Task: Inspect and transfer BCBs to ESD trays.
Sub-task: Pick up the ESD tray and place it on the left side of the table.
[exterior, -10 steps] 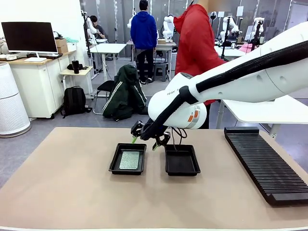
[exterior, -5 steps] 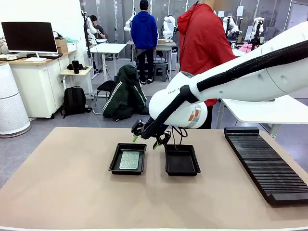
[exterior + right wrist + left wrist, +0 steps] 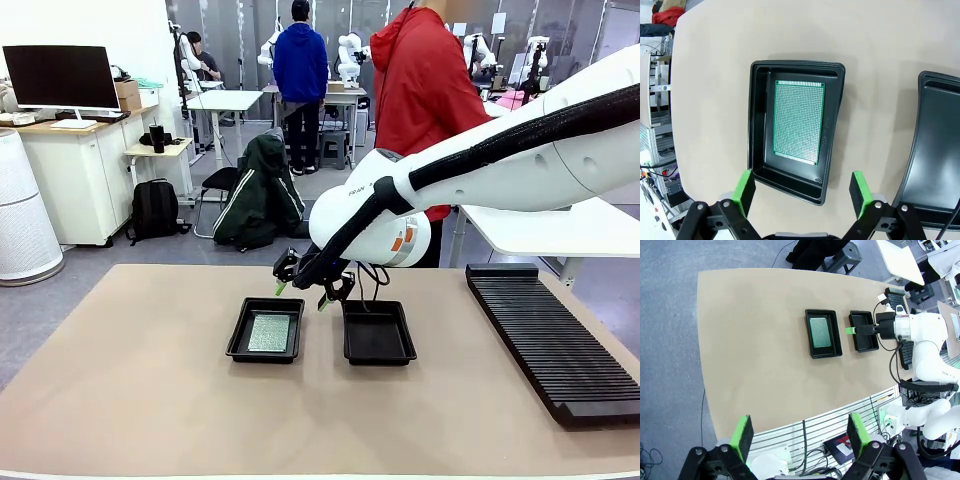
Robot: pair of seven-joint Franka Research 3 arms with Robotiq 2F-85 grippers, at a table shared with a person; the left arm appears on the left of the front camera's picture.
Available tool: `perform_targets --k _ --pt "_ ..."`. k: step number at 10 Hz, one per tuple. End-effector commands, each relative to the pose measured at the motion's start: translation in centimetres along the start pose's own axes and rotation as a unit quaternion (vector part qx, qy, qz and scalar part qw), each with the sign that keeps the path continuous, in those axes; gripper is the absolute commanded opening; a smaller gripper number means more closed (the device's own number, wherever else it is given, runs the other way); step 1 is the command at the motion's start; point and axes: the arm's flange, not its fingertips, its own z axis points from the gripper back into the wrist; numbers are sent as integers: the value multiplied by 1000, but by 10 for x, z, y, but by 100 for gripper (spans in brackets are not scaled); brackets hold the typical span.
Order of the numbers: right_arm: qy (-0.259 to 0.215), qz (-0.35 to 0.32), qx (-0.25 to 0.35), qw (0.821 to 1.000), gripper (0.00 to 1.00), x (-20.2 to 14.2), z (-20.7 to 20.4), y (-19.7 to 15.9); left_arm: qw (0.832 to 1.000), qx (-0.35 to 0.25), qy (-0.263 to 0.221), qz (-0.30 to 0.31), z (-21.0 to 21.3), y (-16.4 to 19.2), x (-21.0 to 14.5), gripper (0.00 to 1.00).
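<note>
Two black ESD trays sit side by side mid-table. The left tray [image 3: 238, 345] [image 3: 756, 125] [image 3: 809, 340] holds one pale grey-green BCB [image 3: 268, 332] [image 3: 798, 121] [image 3: 821, 331] lying flat on its floor. The right tray [image 3: 378, 334] [image 3: 935, 165] [image 3: 858, 335] holds nothing. My right gripper [image 3: 300, 291] [image 3: 801, 192] [image 3: 852, 330] hovers open above the far edge of the trays, between them, fingers empty. My left gripper [image 3: 800, 432] is open high above the table, nothing between its green pads.
A long black ribbed rack [image 3: 552, 335] lies along the table's right side. A person in a red jacket [image 3: 425, 90] stands at the far side behind my right arm. Bare tan table [image 3: 150, 390] surrounds the trays at left and front.
The person in red has shifted slightly. My right gripper has barely moved; the trays and board are unchanged.
</note>
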Motion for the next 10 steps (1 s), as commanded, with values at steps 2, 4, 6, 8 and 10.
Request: perform_targets --k 2,4,6,8,10 --pt "1 1 -1 1000 100 -2 -1 0 1000 0 0 1 -2 1 -1 100" --pt "1 1 -1 1000 100 -2 -1 0 1000 0 0 1 -2 1 -1 100" --pt "1 1 -1 1000 100 -2 -1 0 1000 0 0 1 -2 1 -1 100" --pt "-3 -13 8 1000 100 -10 33 -4 1000 17 5 4 -18 -7 6 100" --pt "-13 -22 43 999 100 -29 90 -19 999 33 22 11 -61 -27 15 100"
